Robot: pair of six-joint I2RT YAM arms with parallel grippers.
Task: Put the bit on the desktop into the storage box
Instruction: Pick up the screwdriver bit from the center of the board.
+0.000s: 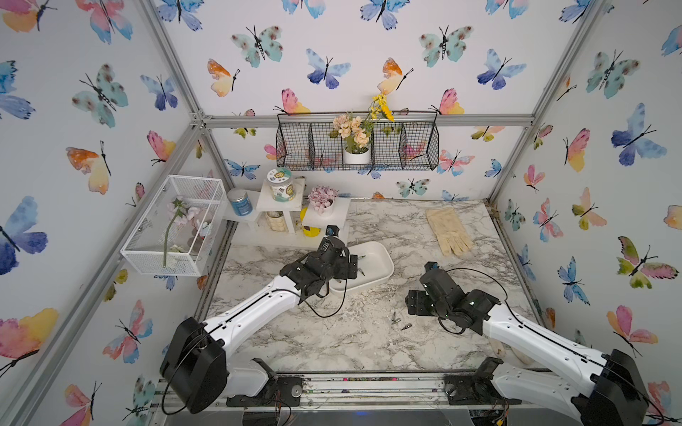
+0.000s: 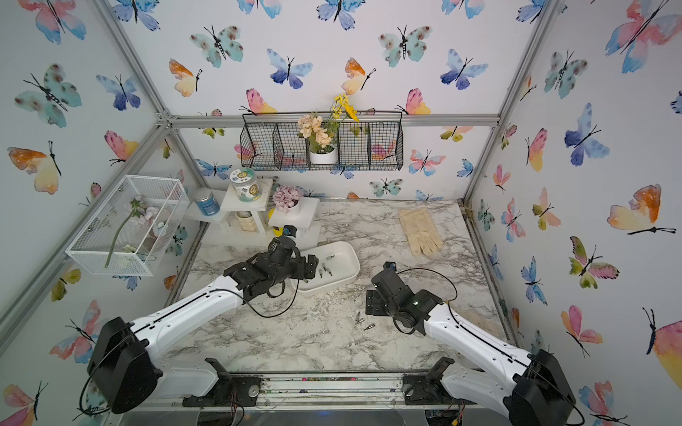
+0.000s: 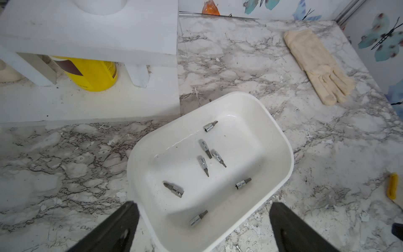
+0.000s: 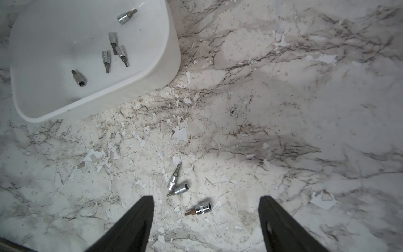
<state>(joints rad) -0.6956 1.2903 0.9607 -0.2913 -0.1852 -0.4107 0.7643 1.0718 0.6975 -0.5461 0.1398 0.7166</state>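
The right gripper [image 4: 206,197] hangs low over the worktop [image 4: 294,98], jaws spread wide and nothing in them. The nearest bit [image 4: 200,210] lies flat right there between the two fingertips, set crosswise to them and touching neither. Just ahead sits a pair of bits [image 4: 173,179], touching each other in a shallow V. That makes three bits out on the marble. Over at the storage box [image 3: 274,152], the left gripper [image 3: 204,205] hovers above the box's near end, jaws wide apart and empty. The left wrist view gives a count of seven bits in the box [image 3: 205,149]: three bunched at the middle and four lying singly around them, all flat on the floor of the tub. Between the loose bits and the box's nearest wall runs bare, flaked marble with nothing lying on it. The box's far corner sits near the white stand [image 3: 87,43], with a strip of worktop showing between them. One cream glove [image 1: 448,230] lies well apart from the bits, toward the back right by the worktop's edge.
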